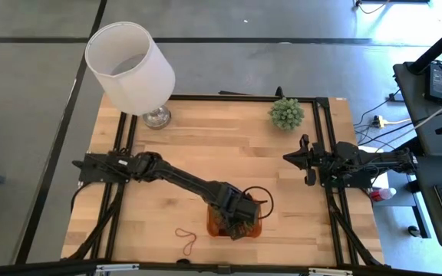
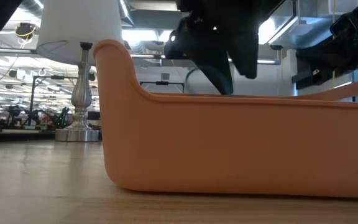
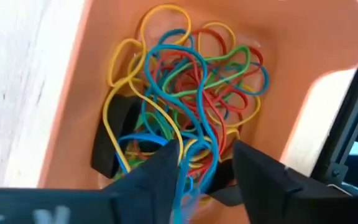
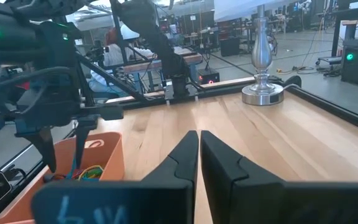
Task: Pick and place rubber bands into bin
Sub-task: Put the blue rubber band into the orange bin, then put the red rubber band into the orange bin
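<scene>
The orange bin [image 3: 86,74] stands on the wooden table near its front edge [image 1: 212,224] and holds a tangle of rubber bands [image 3: 197,81] in yellow, blue, red and green. My left gripper [image 3: 207,152] hangs over the bin, pointing steeply down, fingers open just above the pile. A blue band [image 3: 166,62] trails up along one of its fingers. One red rubber band [image 1: 188,239] lies loose on the table left of the bin. My right gripper [image 4: 199,134] waits shut at the table's right side [image 1: 288,159]. My left gripper is open and pinches nothing. A strand of the blue band [image 3: 180,177] runs along the inner face of one finger [image 3: 160,168], which comes from above. In the right wrist view the strand [image 4: 76,158] hangs slack from that fingertip into the bin. The band's other end lies on the pile.
A lamp with a white shade [image 1: 129,65] stands at the table's far left corner. A small green plant [image 1: 286,113] sits at the far right. Dark flat pieces [image 3: 114,140] lie in the bin under the bands. Bare wood stretches between the bin and the lamp.
</scene>
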